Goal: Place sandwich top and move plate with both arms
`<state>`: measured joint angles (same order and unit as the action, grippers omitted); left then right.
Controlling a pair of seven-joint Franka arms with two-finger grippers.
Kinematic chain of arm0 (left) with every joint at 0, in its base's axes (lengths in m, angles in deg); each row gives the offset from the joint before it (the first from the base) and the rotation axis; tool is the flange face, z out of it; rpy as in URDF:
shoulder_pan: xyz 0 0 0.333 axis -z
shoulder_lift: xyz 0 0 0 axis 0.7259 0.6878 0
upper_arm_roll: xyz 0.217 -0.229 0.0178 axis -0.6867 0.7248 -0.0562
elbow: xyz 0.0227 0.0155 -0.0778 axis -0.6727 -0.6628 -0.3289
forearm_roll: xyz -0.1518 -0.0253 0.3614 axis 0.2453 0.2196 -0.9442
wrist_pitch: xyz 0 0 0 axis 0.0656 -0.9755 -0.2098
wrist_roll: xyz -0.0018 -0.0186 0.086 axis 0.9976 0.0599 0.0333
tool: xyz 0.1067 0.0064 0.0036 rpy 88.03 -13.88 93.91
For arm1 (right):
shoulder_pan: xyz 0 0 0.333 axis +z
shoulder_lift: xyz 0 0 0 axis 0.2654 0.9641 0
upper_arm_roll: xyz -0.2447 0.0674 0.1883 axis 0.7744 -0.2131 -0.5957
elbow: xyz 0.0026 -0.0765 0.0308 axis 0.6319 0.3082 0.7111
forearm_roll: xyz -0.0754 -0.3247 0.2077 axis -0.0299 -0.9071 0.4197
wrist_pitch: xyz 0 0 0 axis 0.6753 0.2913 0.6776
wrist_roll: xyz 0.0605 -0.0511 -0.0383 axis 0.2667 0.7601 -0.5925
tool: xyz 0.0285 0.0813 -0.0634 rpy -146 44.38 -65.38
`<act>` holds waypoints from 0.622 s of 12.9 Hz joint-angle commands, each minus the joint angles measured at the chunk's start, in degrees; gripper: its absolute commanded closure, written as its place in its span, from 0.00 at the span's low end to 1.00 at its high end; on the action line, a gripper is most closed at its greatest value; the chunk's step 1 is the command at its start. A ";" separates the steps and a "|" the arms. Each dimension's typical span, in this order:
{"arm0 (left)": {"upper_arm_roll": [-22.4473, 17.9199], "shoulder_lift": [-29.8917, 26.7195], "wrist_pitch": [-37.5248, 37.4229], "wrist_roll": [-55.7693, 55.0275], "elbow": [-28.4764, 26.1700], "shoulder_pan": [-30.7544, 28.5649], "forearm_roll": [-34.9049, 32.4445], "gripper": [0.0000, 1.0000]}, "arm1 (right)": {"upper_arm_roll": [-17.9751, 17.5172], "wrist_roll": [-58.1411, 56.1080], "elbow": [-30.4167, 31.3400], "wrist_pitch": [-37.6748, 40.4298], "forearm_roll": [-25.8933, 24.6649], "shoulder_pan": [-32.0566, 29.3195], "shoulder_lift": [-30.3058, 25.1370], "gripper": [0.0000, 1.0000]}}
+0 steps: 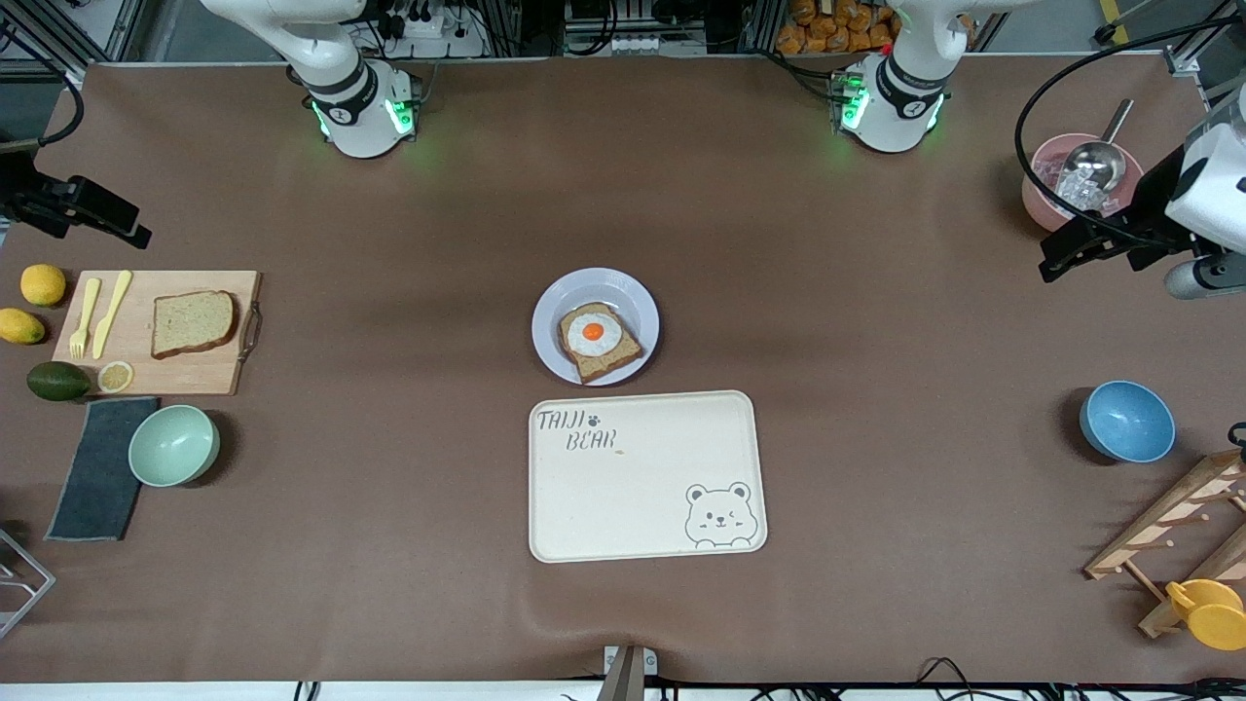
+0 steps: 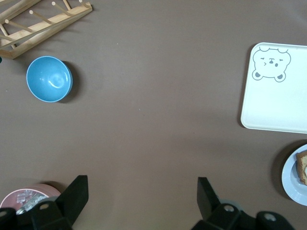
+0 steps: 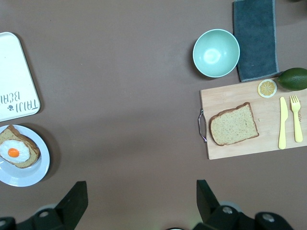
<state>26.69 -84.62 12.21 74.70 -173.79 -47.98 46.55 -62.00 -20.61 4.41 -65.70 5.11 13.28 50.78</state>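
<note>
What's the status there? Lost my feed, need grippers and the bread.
Left gripper open, right gripper open, both waiting high. Sandwich top untouched on cutting board. Plate holds egg slice. Nothing blocking.

Both arms idle, up high; left tool (image 2: 139,199) & right tool (image 3: 139,201) wide open, apparently empty.

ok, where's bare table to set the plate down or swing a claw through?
Free: the bear tray is bare, and open brown cloth lies between the plate and each arm's end. Crowded: the cutting board with the bread slice, mint bowl and cloth; also the blue bowl by the rack.
</note>
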 commanded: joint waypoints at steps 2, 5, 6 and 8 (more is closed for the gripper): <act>0.19 -0.84 -0.18 0.08 0.07 -0.32 0.04 0.00 | -0.74 0.56 0.52 0.20 0.99 -0.71 -0.60 0.00; 0.19 -0.75 -0.09 0.43 0.16 -0.41 0.13 0.00 | -0.74 0.38 0.61 0.29 0.99 -0.71 -0.51 0.00; 0.19 -0.75 -0.18 0.43 0.16 -0.41 0.13 0.00 | -0.74 0.38 0.52 0.72 0.99 -0.71 -0.51 0.00; 0.27 -0.75 -0.18 0.35 -0.36 -0.24 0.04 0.00 | -0.74 0.38 0.61 0.90 0.99 -0.71 -0.43 0.00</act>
<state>26.72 -84.71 12.21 74.71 -173.71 -48.10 46.55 -62.18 -20.61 4.45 -65.13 5.13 13.29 50.79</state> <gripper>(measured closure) 0.000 0.000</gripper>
